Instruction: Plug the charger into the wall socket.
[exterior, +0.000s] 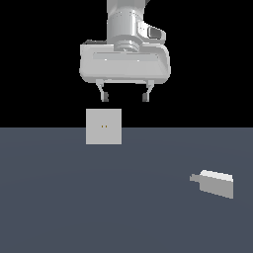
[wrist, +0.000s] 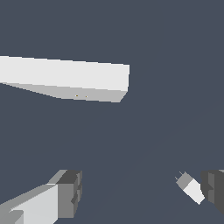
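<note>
Charger (exterior: 215, 182), wall socket (exterior: 104, 126) matt, smooth; floor (exterior: 74, 197) matt slate.

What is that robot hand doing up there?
A robot arm is getting ready to plug a charger into a wall socket. Right now its end effector is open and empty, hanging in the air above the socket. The charger lies on the grey floor, off toward the exterior view's right, with its stub pointing to that view's left. Nothing has been picked up yet, so picking up the charger would likely come first.
</note>
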Tool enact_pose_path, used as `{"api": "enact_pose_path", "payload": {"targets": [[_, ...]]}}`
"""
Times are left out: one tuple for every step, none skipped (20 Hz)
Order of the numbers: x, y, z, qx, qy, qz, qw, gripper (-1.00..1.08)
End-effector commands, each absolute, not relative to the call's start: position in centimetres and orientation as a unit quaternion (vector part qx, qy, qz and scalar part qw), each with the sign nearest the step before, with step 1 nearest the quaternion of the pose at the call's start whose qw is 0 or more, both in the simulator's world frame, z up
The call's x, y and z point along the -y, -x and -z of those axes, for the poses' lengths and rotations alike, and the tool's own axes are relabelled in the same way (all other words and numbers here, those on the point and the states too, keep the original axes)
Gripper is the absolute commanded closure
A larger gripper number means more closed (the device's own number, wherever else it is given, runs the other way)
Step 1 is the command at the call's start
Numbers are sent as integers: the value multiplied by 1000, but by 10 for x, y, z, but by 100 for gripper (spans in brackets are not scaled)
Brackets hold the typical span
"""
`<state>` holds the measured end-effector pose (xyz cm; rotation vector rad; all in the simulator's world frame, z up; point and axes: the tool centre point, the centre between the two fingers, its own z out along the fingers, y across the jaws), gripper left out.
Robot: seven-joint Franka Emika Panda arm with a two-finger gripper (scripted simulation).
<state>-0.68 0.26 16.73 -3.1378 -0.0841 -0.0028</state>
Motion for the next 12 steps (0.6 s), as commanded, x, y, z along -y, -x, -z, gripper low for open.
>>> {"api": "enact_pose_path", "payload": {"targets": [[0,11,-165,38,999,2,2,-92],[1,13,-163,43,999,2,2,-92],[3,15,-162,49,999,3,2,-92],[4,18,-160,56,998,3,2,-92],[6,20,-159,63,998,4,2,-92],[8,23,-157,71,997,4,3,-92],[10,26,-155,79,997,5,3,-92],[12,29,-153,87,996,6,3,-92],[14,32,-151,96,995,7,4,-92],[16,35,-149,105,994,7,4,-92],[19,38,-146,115,993,8,4,-92],[22,41,-144,124,992,9,4,-92]]}}
